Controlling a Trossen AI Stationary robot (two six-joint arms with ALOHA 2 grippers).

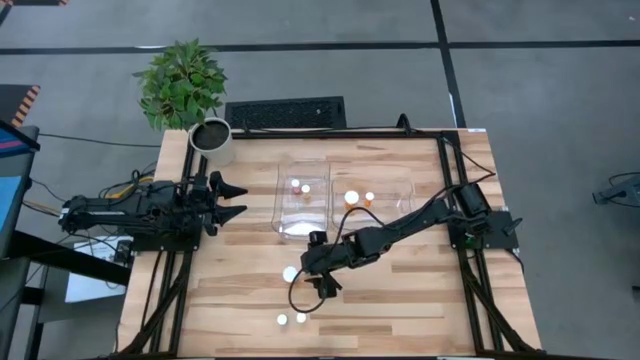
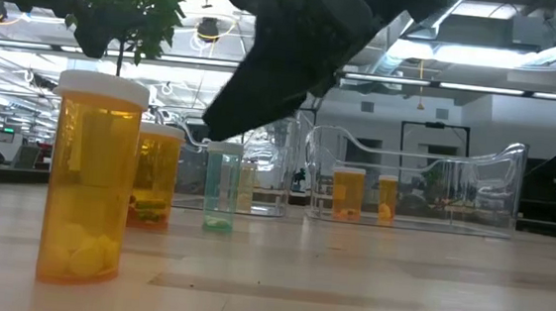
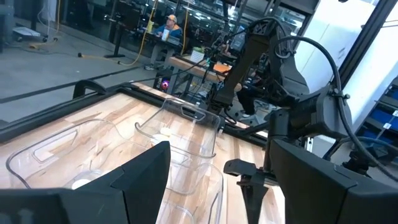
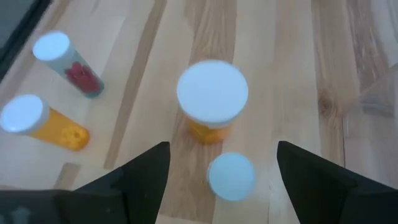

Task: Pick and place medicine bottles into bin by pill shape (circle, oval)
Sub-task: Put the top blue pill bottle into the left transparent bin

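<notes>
Several medicine bottles stand upright on their bases on the wood table. A large amber bottle (image 4: 212,93) with a white cap (image 1: 290,273) stands just ahead of my right gripper (image 4: 221,186). A smaller bottle's pale cap (image 4: 231,176) lies below and between that gripper's open fingers, untouched. Two more stand nearer the front edge, a clear one with red pills (image 4: 62,59) and an amber one (image 4: 43,124). My right gripper (image 1: 312,280) hovers slanting down over the table's middle. My left gripper (image 1: 235,200) waits open and level at the left.
Two clear bins (image 1: 302,195) (image 1: 375,195) stand side by side behind the gripper, each with two bottles inside (image 1: 296,185) (image 1: 351,198). A potted plant (image 1: 210,140) stands at the far left corner. Bare wood lies to the front right (image 1: 400,300).
</notes>
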